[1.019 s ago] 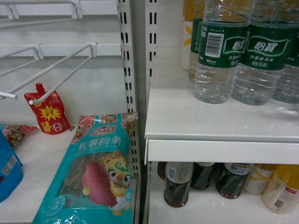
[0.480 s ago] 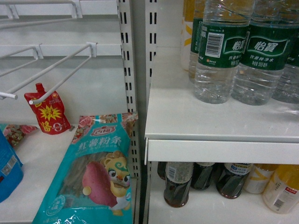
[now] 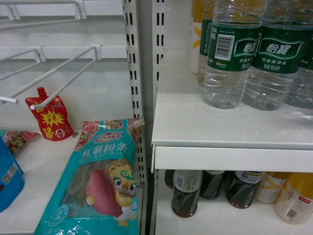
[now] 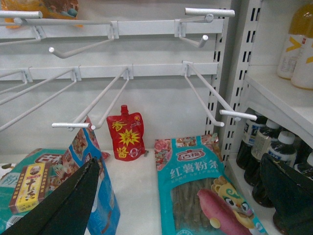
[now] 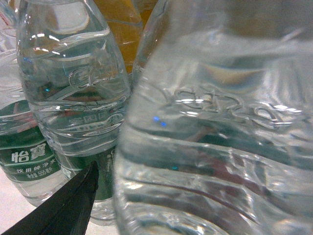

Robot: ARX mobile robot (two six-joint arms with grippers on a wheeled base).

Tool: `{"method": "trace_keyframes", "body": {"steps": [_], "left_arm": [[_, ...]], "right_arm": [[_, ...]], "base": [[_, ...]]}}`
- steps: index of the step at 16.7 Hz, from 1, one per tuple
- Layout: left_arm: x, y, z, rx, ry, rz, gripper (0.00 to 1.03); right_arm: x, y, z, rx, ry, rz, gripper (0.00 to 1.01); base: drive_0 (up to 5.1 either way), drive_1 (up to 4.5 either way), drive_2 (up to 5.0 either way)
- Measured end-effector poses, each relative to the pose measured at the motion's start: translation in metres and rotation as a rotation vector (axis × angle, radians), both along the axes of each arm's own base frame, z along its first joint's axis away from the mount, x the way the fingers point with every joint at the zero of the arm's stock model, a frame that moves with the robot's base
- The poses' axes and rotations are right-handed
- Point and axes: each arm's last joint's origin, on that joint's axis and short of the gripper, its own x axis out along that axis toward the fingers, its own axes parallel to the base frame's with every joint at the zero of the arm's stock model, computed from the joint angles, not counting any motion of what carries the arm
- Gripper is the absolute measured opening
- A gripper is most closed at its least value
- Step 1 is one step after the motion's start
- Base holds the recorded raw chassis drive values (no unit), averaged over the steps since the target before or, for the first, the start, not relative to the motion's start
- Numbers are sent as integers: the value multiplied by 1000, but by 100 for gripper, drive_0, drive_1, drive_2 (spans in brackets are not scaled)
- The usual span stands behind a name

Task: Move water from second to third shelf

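Filling the right wrist view, the water (image 5: pixel 220 147) sits just beside the right hand (image 5: pixel 161 205); grip unclear.

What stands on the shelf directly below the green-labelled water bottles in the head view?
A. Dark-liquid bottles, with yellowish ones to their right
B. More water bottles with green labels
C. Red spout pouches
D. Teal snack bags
A: under the shelf board carrying the water bottles, the dark-liquid bottles stand in a row, with yellowish bottles at the right end.
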Motion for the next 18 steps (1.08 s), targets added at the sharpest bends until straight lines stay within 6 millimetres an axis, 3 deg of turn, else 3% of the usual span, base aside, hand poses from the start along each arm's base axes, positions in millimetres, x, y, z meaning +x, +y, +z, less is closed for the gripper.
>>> {"method": "trace_keyframes", "body": {"steps": [14,17,18], "left_arm": [[0,0,0,0,0,0,98],[0,0,0,0,0,0,98],[0,0,0,0,0,0,98]], "right_arm": [[-35,-1,15,-2,-1,-48,98],[-51,-1,23,5,-10,-71,98],[-71,7,26,0,-17,-75,98]], "base": [[0,0,0],[0,0,0],[0,0,0]]}}
